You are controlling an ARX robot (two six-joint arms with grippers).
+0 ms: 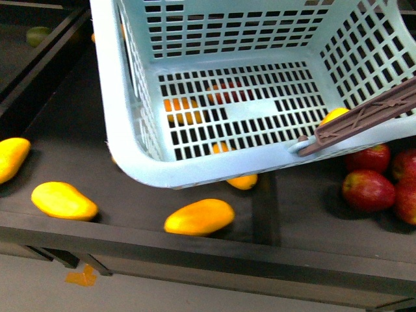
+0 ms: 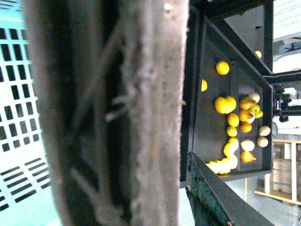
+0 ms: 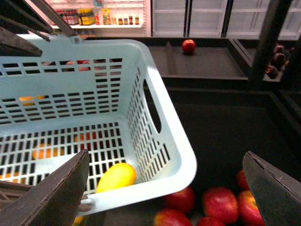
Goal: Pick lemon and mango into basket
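Nearest the right wrist camera, the right gripper stands wide, its two dark fingers far apart and holding nothing, above the near corner of the pale turquoise slotted plastic basket. On the dark shelf by its front edge lies an elongated, smooth orange-yellow mango, outside the basket and just in front of its rim. Two more mangoes lie further left along the same shelf. A cluster of red apples sits to the right, beside the basket's corner.

The basket hangs tilted over the shelf. A small bright-yellow oval lemon rests on its slotted floor in the near right corner, partly behind the brown-grey swing handle. Orange fruit shows through the floor slots from beneath.

A blurred brown-grey bar fills the left wrist view; whether the left gripper is closed on it cannot be told. Beyond it, yellow fruit lie on a far shelf.
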